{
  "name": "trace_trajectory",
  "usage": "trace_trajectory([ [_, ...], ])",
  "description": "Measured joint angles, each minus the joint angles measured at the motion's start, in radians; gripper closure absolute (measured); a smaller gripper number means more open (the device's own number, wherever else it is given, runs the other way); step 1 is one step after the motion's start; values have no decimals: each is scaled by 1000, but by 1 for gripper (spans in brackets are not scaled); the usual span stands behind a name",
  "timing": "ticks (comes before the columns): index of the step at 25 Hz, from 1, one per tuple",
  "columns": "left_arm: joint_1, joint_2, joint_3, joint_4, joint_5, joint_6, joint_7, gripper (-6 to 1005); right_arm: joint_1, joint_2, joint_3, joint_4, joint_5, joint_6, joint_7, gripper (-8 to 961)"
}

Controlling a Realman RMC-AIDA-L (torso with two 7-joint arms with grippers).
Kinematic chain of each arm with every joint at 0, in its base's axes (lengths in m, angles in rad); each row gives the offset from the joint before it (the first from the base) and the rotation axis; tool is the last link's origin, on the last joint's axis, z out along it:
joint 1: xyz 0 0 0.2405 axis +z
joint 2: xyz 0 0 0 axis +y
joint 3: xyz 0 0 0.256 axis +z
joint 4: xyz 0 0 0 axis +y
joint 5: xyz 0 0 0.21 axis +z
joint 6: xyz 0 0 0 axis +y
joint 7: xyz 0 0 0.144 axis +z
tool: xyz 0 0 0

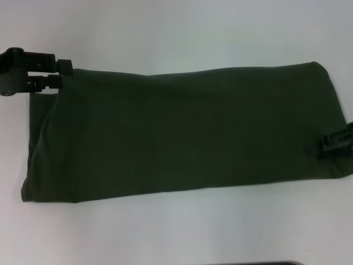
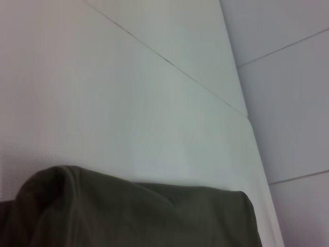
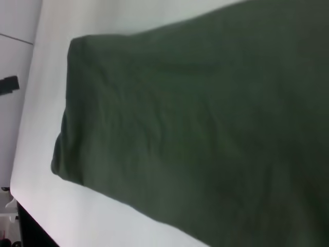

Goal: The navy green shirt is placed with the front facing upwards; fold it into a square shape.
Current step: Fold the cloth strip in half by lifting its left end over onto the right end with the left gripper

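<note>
Claws sit at opposite ends of the navy green shirt (image 1: 182,130), left claw (image 1: 52,74) part open at its far corner, right claw (image 1: 336,144) at the other end with a grip I cannot tell, which I judge leaves the long band flat on the desk (image 1: 176,232) for halving.

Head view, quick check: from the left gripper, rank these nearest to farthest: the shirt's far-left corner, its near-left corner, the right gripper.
From the left gripper, at the table's far left:
1. Far-left corner of the navy green shirt, right at the fingertips.
2. Near-left corner, toward the robot on the same side.
3. Right gripper, across at the shirt's right end.
</note>
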Motion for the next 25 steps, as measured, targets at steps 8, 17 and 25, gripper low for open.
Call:
trace_trajectory([
  [8,1,-2,4,0,0,-10,-6,448,-13,3,2,-6,-125,30,22,252],
  [17,4,1,6,0,-1,-10,-6,447,-18,-16,17,-58,-156,100,76,251],
  [25,5,-1,6,0,-1,-12,-6,448,-27,-26,84,-151,-78,22,77,251],
])
